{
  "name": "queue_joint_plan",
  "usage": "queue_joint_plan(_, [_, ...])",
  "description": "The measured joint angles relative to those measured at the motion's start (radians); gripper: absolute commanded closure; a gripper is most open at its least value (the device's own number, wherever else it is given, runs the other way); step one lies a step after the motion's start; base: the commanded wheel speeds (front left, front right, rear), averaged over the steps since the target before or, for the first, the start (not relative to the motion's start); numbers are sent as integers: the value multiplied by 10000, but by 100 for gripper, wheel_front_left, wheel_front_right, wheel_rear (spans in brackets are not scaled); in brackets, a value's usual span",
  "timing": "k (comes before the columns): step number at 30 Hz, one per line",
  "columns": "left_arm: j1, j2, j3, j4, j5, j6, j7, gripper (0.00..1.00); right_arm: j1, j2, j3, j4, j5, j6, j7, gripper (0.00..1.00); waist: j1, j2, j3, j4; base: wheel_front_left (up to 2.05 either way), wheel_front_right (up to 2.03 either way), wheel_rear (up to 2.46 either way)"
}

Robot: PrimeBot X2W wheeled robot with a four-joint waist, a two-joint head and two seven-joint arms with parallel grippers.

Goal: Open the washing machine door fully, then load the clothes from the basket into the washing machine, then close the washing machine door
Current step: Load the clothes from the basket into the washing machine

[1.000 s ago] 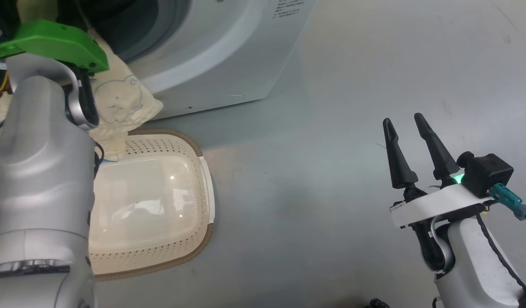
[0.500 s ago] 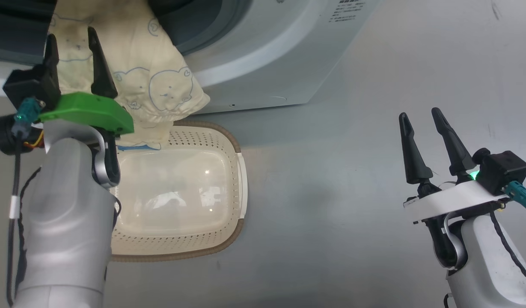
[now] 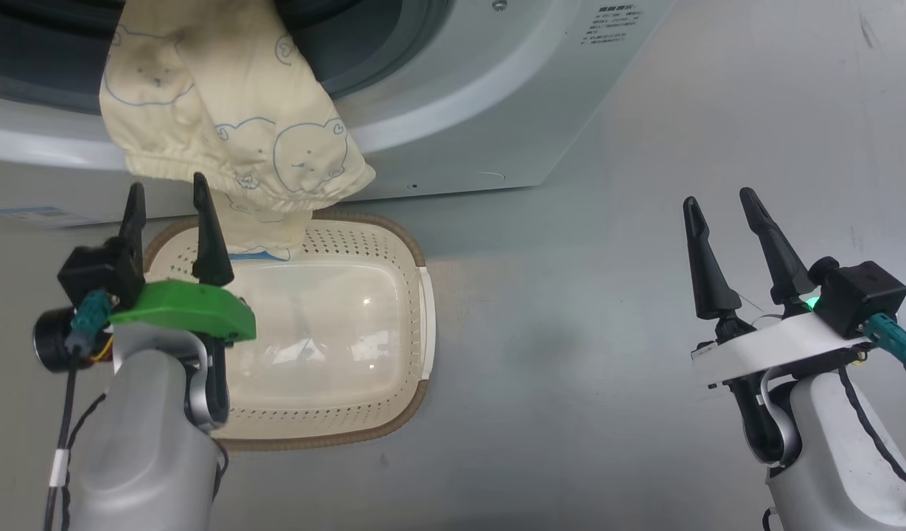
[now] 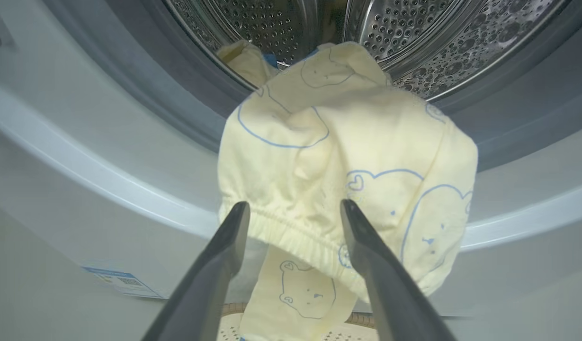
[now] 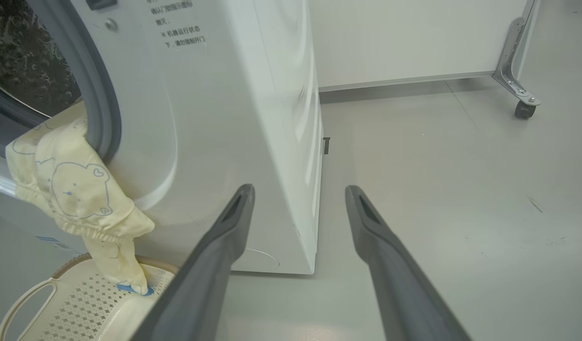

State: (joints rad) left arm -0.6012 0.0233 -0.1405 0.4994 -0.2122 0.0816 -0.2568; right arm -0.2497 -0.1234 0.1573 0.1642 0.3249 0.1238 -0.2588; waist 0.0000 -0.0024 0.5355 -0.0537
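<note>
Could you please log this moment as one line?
left gripper open | right gripper open | clothes draped over washing machine opening, end in basket

Clothes (image 3: 231,140): cream-yellow fabric with blue bear outlines, draped over the lower lip of the washing machine (image 3: 497,96) opening. Top end is inside the perforated steel drum (image 4: 414,28); the rest hangs down the white front. The narrow blue-trimmed tail reaches into the basket (image 3: 364,240). The basket stands upright just in front of the machine, glossy cream bottom showing.
</note>
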Motion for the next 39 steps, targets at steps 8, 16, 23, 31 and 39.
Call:
queue_joint_plan(8, [1314, 8, -230, -583, -625, 0, 2, 0, 48, -8, -35, -8, 0, 0, 0, 0, 0, 0, -65, -44, 0, 0, 0])
queue_joint_plan(16, [2102, 27, -470, -1275, -715, 8, 2, 0, 207, -40, -171, -17, -12, 0, 0, 0, 0, 0, -32, -60, 0, 0, 0])
queue_joint_plan(23, [2429, 48, -612, -1893, -715, 82, 2, 0, 209, -29, -188, -59, -12, 0, 0, 0, 0, 0, 7, -51, 0, 0, 0])
queue_joint_plan(31, [2668, 58, -652, -2263, -686, 182, 2, 0, 212, -2, -192, -67, -12, 0, 0, 0, 0, 0, 58, -60, 0, 0, 0])
queue_joint_plan(39, [2825, 61, -686, -2458, -686, 196, 2, 0, 212, 8, -205, -88, -12, 0, 0, 0, 0, 0, 108, -106, 0, 0, 0])
